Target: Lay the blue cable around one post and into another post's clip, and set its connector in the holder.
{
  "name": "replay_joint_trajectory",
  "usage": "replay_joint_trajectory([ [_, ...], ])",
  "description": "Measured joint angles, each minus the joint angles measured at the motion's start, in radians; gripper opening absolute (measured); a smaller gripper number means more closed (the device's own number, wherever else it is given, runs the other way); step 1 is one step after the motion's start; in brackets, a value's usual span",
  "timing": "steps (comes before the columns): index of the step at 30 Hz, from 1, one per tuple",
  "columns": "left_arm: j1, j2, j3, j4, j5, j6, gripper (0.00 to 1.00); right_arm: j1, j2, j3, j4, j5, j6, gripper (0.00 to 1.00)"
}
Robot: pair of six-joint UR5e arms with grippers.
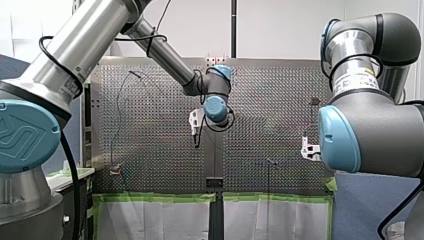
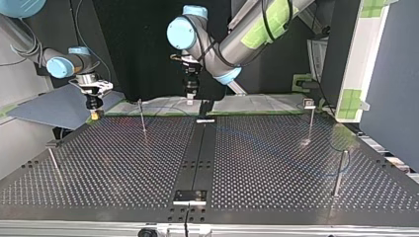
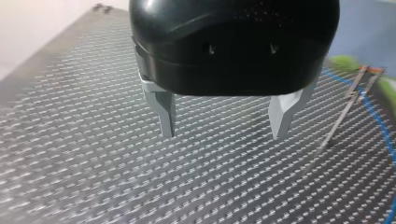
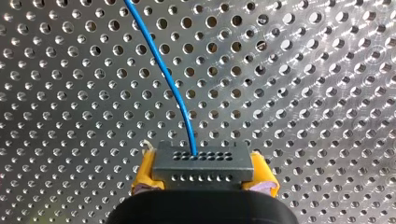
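In the right wrist view my right gripper [image 4: 203,173] is shut, its yellow pads [image 4: 144,172] clamped on both sides of a grey connector [image 4: 201,163]. The blue cable [image 4: 163,74] leaves the connector's face and curves away over the upright perforated panel. My left gripper [image 3: 224,123] hangs in front of the panel with its metal fingers [image 3: 166,114] open and nothing between them. Beside it, the blue cable [image 3: 380,121] runs past a thin post [image 3: 343,114]. In the top view my right gripper [image 2: 95,112] is at the far left edge and my left gripper [image 2: 190,94] is at the far middle.
Thin posts stand on the perforated panel [image 2: 276,168]: one at the top view's far left [image 2: 142,118], one at the near left [image 2: 53,160], two at the right [image 2: 310,121] [image 2: 340,173]. A black block [image 2: 189,196] sits on the centre strip's near end. Green tape lines the far edge.
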Motion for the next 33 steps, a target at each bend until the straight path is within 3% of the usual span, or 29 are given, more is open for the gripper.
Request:
replay_joint_trajectory([
  [13,0.003,0.122,-0.121,0.121,-0.055,-0.026,1.0,0.004,0.0,0.0,-0.005,0.0,0.008,0.0],
  [22,0.006,0.211,-0.211,0.211,-0.021,-0.006,1.0,0.01,0.0,0.0,-0.007,0.0,0.008,0.0],
  [33,0.004,0.315,-0.315,0.315,-0.027,0.004,1.0,0.013,0.0,0.0,-0.009,0.0,0.013,0.0],
])
